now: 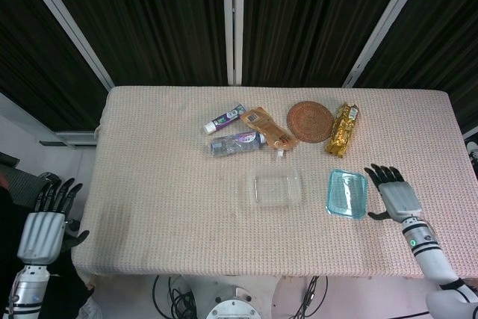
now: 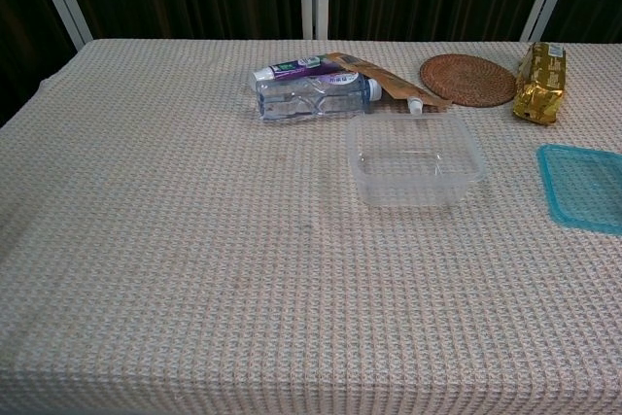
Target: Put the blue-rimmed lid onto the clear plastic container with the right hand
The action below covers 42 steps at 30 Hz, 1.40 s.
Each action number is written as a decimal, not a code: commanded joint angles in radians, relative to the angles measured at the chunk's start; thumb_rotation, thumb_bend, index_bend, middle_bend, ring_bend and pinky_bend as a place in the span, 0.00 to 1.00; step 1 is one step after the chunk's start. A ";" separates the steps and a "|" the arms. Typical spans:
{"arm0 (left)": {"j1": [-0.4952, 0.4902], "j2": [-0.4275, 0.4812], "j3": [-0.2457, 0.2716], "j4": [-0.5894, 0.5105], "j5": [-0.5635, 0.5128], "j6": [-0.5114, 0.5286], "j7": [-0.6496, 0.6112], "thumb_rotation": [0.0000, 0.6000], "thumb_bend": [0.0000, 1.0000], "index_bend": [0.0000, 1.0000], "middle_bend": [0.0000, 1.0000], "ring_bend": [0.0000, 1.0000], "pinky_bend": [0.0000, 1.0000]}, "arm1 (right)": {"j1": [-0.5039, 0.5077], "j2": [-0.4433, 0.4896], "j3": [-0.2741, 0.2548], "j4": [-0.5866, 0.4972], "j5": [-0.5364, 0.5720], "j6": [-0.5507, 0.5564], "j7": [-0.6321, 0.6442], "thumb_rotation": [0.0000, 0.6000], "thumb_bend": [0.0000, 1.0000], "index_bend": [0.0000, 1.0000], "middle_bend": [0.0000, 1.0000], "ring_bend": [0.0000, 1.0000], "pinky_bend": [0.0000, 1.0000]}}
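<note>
- On table (image 1: 149, 155), near the middle: container (image 1: 275, 188), clear, upright, uncovered, holding nothing.
- Right of container, set apart from it: lid (image 1: 347, 193), blue-rimmed, flat on cloth, untouched by either hand.
- Just right of lid, not in contact: right hand (image 1: 391, 193), released, fingers spread and pointing away from robot, grasping nothing; seen in head view only.
- Off table's left edge, low: left hand (image 1: 45, 223), released, fingers apart and raised, grasping nothing.
- Behind container, toward far edge: bottle (image 1: 235, 143) lying on its side, tube (image 1: 225, 118) just behind it, pouch (image 1: 268, 129) lying beside bottle, touching or overlapping its end.
- Right of pouch: round woven coaster (image 1: 310, 121), then gold packet (image 1: 343, 129) beside it.
- Chest view: lid (image 2: 585, 188) cut by right frame edge, container (image 2: 415, 161) well clear of it.
</note>
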 commanded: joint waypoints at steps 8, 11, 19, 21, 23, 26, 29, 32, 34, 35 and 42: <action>-0.001 -0.006 0.000 0.022 -0.002 -0.004 -0.024 1.00 0.00 0.11 0.05 0.00 0.00 | 0.049 -0.076 0.021 -0.001 -0.072 0.006 0.025 1.00 0.04 0.00 0.00 0.00 0.00; 0.001 -0.009 0.000 0.032 -0.008 -0.005 -0.036 1.00 0.00 0.11 0.05 0.00 0.00 | 0.080 -0.097 0.031 -0.003 -0.083 -0.016 0.015 1.00 0.04 0.00 0.00 0.00 0.00; 0.007 -0.014 0.002 0.051 -0.012 -0.003 -0.057 1.00 0.00 0.11 0.05 0.00 0.00 | 0.155 -0.124 0.075 -0.031 -0.050 -0.095 -0.033 1.00 0.03 0.00 0.00 0.00 0.00; 0.012 -0.013 0.003 0.052 -0.013 0.004 -0.061 1.00 0.00 0.11 0.05 0.00 0.00 | 0.158 -0.089 0.075 -0.069 -0.048 -0.102 -0.023 1.00 0.03 0.00 0.01 0.00 0.00; 0.017 -0.013 0.004 0.053 -0.015 0.008 -0.063 1.00 0.00 0.11 0.05 0.00 0.00 | 0.151 -0.045 0.072 -0.108 -0.041 -0.101 -0.026 1.00 0.03 0.00 0.02 0.00 0.00; 0.020 -0.015 0.007 0.052 -0.018 0.007 -0.063 1.00 0.00 0.11 0.05 0.00 0.00 | 0.123 0.008 0.058 -0.157 -0.007 -0.091 -0.058 1.00 0.03 0.00 0.05 0.00 0.00; 0.018 -0.019 0.008 0.053 -0.019 0.001 -0.060 1.00 0.00 0.11 0.05 0.00 0.00 | 0.097 0.049 0.050 -0.192 0.053 -0.098 -0.073 1.00 0.03 0.00 0.07 0.00 0.00; 0.011 -0.020 0.008 0.049 -0.016 -0.012 -0.053 1.00 0.00 0.11 0.05 0.00 0.00 | 0.090 0.066 0.049 -0.189 0.089 -0.120 -0.055 1.00 0.03 0.00 0.10 0.00 0.00; 0.008 -0.019 0.008 0.044 -0.011 -0.013 -0.046 1.00 0.00 0.11 0.05 0.00 0.00 | 0.090 0.063 0.045 -0.172 0.095 -0.132 -0.049 1.00 0.03 0.00 0.12 0.00 0.00; 0.008 -0.018 0.008 0.042 -0.010 -0.012 -0.043 1.00 0.00 0.11 0.05 0.00 0.00 | 0.091 0.060 0.044 -0.164 0.098 -0.137 -0.046 1.00 0.03 0.00 0.13 0.00 0.00; 0.013 -0.008 0.010 0.025 -0.009 -0.005 -0.028 1.00 0.00 0.11 0.05 0.00 0.00 | 0.098 0.041 0.049 -0.118 0.103 -0.157 -0.017 1.00 0.03 0.00 0.16 0.00 0.00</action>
